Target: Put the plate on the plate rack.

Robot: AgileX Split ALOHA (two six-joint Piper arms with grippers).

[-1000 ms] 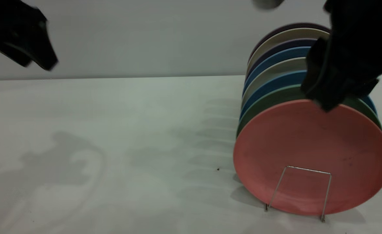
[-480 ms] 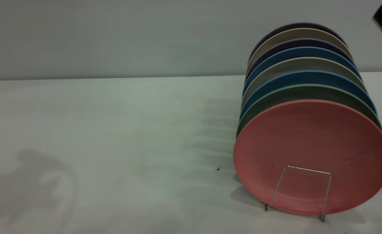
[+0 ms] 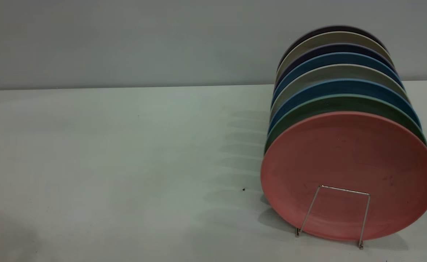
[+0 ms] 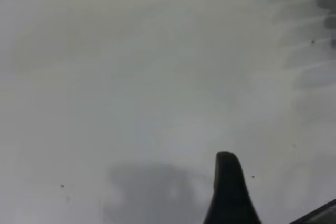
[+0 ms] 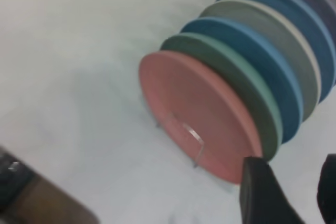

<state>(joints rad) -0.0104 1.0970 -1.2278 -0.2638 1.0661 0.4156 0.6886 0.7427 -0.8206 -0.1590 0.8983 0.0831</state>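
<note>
Two arms, neither in the exterior view. Left side: bare white table (image 3: 119,153). The left gripper (image 4: 273,203) shows only in its own wrist view, raised above empty tabletop and pointing down at it; one dark finger (image 4: 228,192) and an edge of the other at the corner of the picture, with bare table between them, so the jaws stand apart and hold nothing.

Right side: a row of plates on edge running from near to far. The plate (image 3: 348,174), salmon pink, stands upright at the near end, seated in the plate rack (image 3: 339,213), whose front wire loop crosses its lower face. Just behind it the green plate (image 3: 326,105), then a blue plate (image 3: 340,87) and more plates toward the far wall.

The right gripper (image 5: 294,192) hangs above and off to the side of the row, well clear of the pink plate, looking down on it at a slant. Two dark fingers (image 5: 262,195) with a gap between them, parted, nothing gripped.
</note>
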